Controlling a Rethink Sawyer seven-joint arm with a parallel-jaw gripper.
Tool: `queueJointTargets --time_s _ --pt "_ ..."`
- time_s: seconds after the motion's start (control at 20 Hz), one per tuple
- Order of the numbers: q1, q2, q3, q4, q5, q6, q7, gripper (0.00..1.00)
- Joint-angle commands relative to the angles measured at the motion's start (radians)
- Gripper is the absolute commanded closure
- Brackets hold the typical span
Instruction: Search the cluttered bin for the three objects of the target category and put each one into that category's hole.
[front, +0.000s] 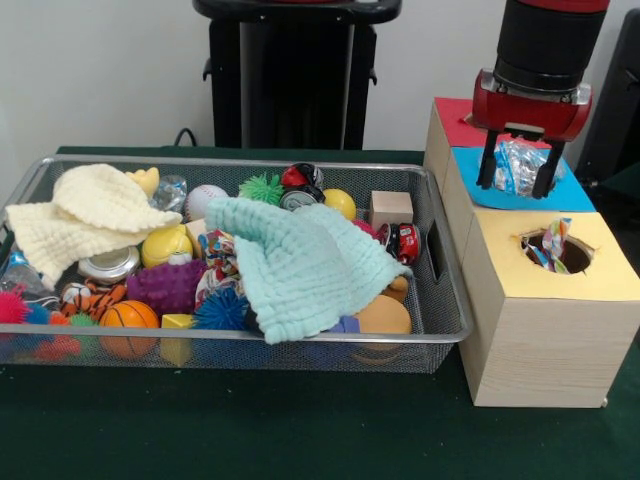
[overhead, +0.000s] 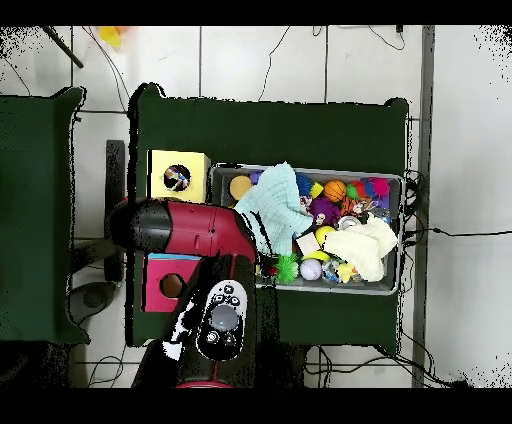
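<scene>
Lying between the two open fingers of the pincer (front: 519, 172) was a crinkly silver wrapper (front: 518, 165), already let go and right on the blue section (front: 570, 193) of the wooden box (front: 545, 330) beside the bin (front: 440, 290). So the task's thing was already out of the clutter and resting on the blue top.

What the next move turned on, as far as I could judge: the wrapper sat directly under the arm (front: 545, 45), and the blue top's hole was hidden behind wrapper and fingers in the front view. I'd guess it lay pretty much straight below, so a short push down into it looked like the call, not a sideways trip. The yellow section (front: 600, 260) nearer the camera had its own hole (front: 558, 252) with something striped and colourful poking out, and the red section (front: 455, 122) sat behind.

From overhead the arm covered the blue part, so no help there.

Back in the bin, a mint cloth (front: 300, 265) and a cream cloth (front: 90, 215) were draped over balls and toys, so anything left to find could well be buried under those.
</scene>
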Motion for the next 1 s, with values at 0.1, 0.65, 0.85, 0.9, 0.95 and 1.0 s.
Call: queueJointTargets --time_s 0.1,0.65,0.85,0.9,0.95,1.0 --pt "-0.013 -0.036 0.035 0.041 0.000 -0.033 0.156 0.00" --pt "-0.017 -0.054 0.047 0.081 -0.013 -0.075 0.145 1.00" --pt "-0.002 -0.053 0.035 0.104 -0.016 -0.114 0.170 1.00" --pt "-0.004 -0.054 0.039 0.110 -0.015 -0.124 0.168 1.00" --pt "0.000 -0.054 0.040 0.111 -0.023 -0.133 0.162 1.00" --pt "-0.003 -0.057 0.049 0.123 -0.012 -0.137 0.168 1.00"
